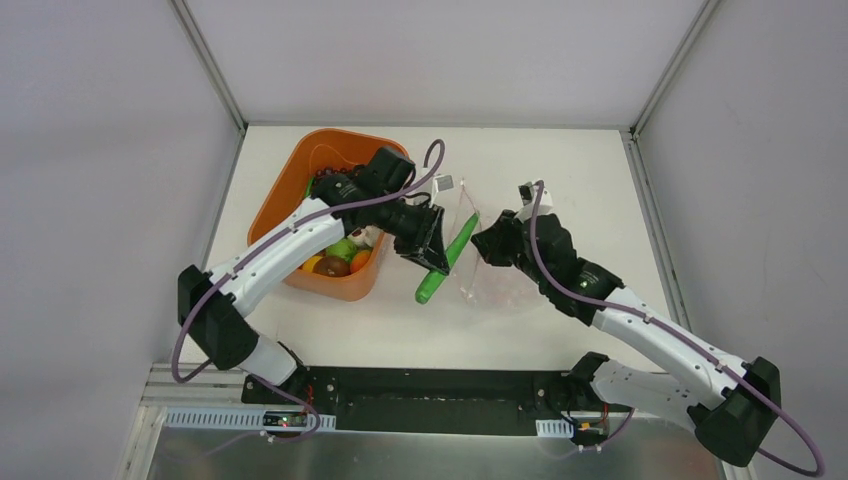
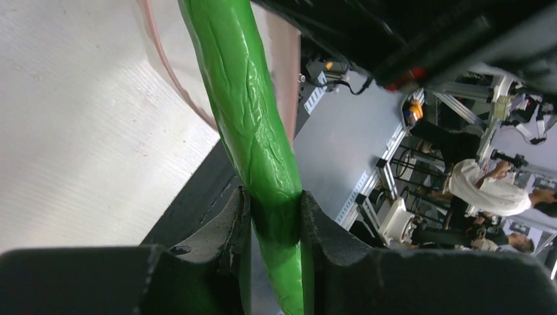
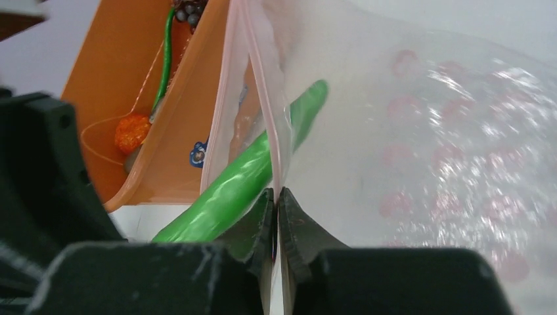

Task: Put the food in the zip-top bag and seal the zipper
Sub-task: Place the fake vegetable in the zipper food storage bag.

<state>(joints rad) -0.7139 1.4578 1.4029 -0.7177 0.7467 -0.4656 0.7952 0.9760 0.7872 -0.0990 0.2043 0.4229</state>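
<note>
Long green toy pod [image 2: 253,111] sits squeezed in the left claw [image 2: 276,230], beside the clear dotted bag [image 3: 427,131] pinched by the right claw [image 3: 276,203].

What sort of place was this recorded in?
Most likely a robotics lab: a white table boxed in by white panels on metal posts, and, past the table edge in the left wrist view, people among other metal-framed rigs.

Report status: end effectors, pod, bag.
Right end effector shut on zip-top bag edge. Left end effector shut on green pod, at bag mouth. Other food in orange basket.
</note>
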